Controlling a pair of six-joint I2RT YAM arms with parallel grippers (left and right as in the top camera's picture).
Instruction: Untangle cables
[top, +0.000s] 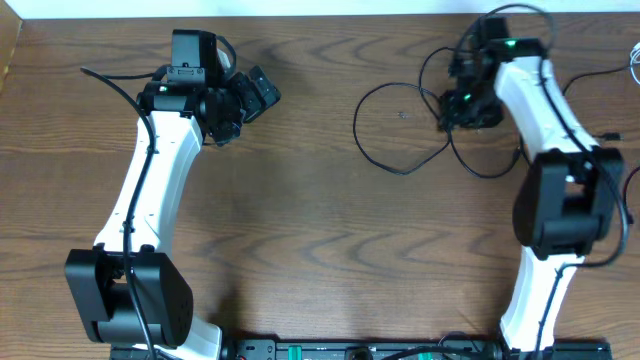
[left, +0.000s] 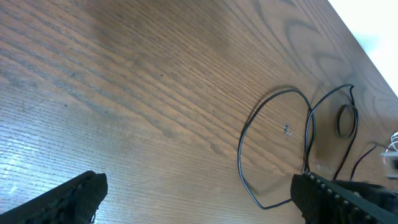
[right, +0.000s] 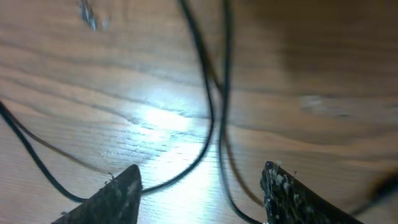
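Observation:
Thin black cables lie in loops on the wooden table at the back right. My right gripper hovers right over them, open; in the right wrist view two cable strands run between its open fingers without being pinched. My left gripper is open and empty at the back left, well away from the cables. The left wrist view shows the cable loop on the table beyond its open fingers, with a small ring-shaped coil further right.
A small mark or speck lies inside the big loop. More thin wire trails at the right table edge. The table's far edge runs close behind both grippers. The arm bases stand at the front.

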